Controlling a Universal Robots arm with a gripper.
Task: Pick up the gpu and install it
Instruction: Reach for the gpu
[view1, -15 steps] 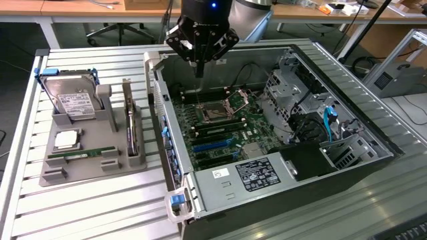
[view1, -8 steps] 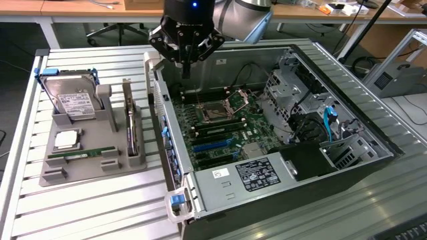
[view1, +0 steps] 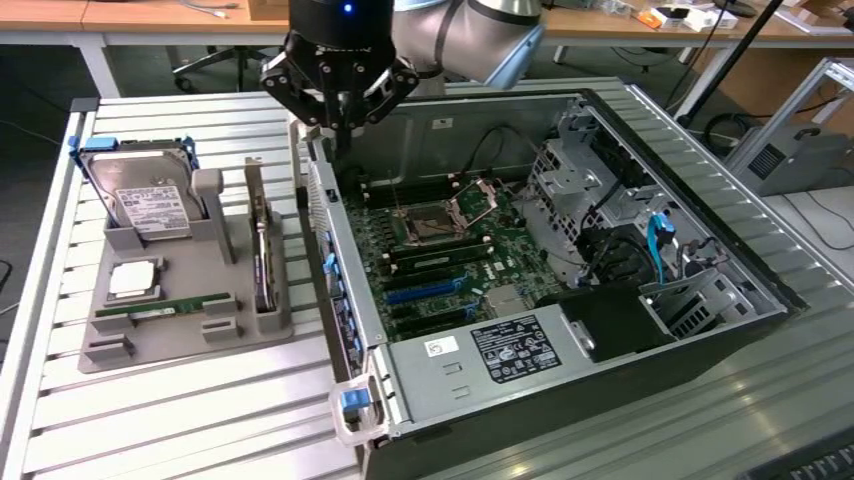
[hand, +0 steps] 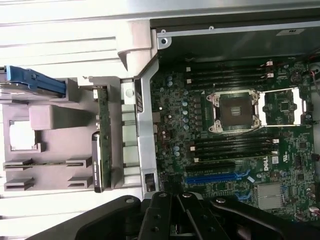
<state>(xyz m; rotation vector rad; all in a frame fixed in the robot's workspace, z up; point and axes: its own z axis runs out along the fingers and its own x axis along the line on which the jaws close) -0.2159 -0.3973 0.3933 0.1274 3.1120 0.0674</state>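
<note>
The gpu stands on edge in a slot of the grey holder, its green board and black cooler seen from above; in the wrist view the gpu lies beside the case wall. My gripper hangs shut and empty above the far end of the open computer case, over the case's wall on the exterior view's left. It is apart from the gpu, which sits closer to the camera and further left. The gripper shows its black fingers pressed together. The motherboard lies exposed with a blue slot.
On the holder a hard drive in a blue frame stands upright, with a narrow memory stick and a square chip nearby. Inside the case sit a power supply, drive cages and cables. Everything rests on a slatted metal table.
</note>
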